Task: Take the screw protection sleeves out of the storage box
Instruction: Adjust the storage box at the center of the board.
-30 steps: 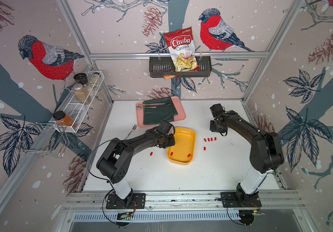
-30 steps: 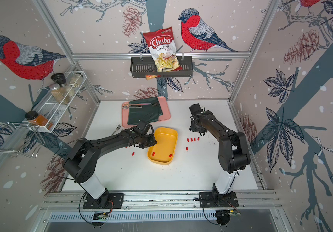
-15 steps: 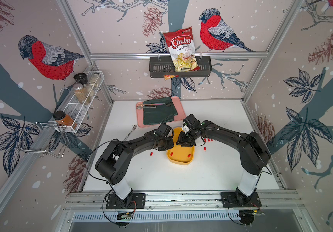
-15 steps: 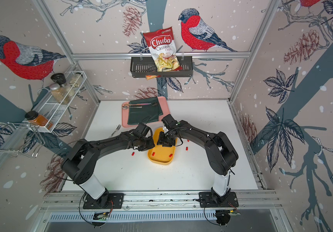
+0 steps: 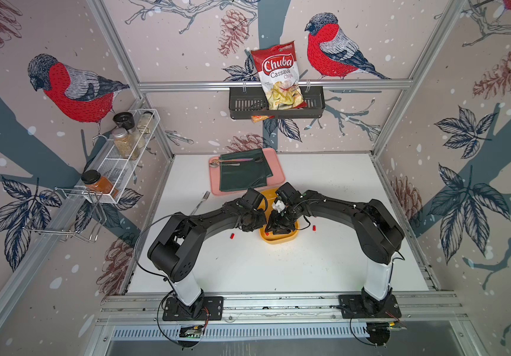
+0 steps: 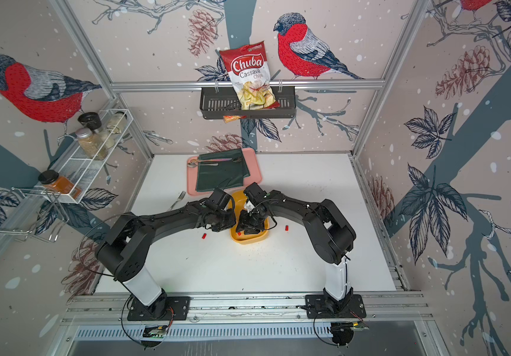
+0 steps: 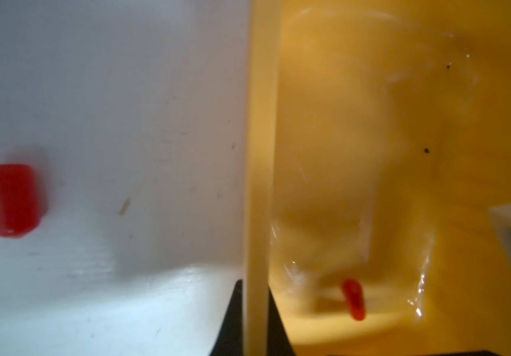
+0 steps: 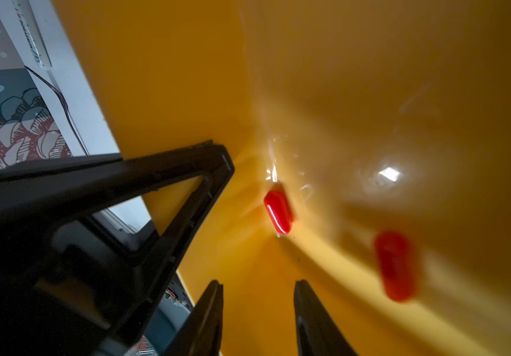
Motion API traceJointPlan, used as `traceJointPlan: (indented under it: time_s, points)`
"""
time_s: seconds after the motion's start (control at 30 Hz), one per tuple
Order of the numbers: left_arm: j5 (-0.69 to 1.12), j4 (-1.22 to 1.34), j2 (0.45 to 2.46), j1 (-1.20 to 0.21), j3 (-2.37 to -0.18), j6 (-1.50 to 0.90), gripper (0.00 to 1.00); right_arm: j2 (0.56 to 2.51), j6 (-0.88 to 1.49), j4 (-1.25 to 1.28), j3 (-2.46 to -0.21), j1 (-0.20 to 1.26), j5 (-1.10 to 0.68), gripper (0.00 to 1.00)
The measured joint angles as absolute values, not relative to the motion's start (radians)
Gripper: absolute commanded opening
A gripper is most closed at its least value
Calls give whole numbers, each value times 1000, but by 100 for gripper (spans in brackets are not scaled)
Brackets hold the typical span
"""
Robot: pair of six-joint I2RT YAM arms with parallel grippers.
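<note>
The box sits near the middle of the desk. The left gripper pinches the box's left rim, with its jaws closed tight on it. The right gripper is down inside the box. Its jaws are a little apart and there is nothing between them.

A sleeve lies right in front of it, where the box floor meets the wall, near the box's front left corner. Its long side points away from the gripper, so I think the jaws can go straight ahead and pinch its thin sides. The right arm is nearer, and its jaws are free.

A second sleeve lies off to one side and looks blurry. A loose sleeve is out on the desk by the box's left side, and another loose sleeve is by its right side.
</note>
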State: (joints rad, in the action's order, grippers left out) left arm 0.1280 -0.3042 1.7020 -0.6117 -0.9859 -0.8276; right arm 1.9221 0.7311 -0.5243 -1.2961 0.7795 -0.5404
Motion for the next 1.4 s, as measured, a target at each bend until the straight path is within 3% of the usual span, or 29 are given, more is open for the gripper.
traceJointPlan:
  time_s: [0.6,1.0,1.4]
  points:
    - [52,-365,1711,-624,-1030,-776,1,1929,631,-677,-1415,776,-315,44]
    - [132,-635,1803,-620,-1269,-586,0,1927,621,-750,-1512,635,-391,48]
    - [207,-990,1937,-618,-1478,-332,0,2119,474,-922,-1735,554,-457,48]
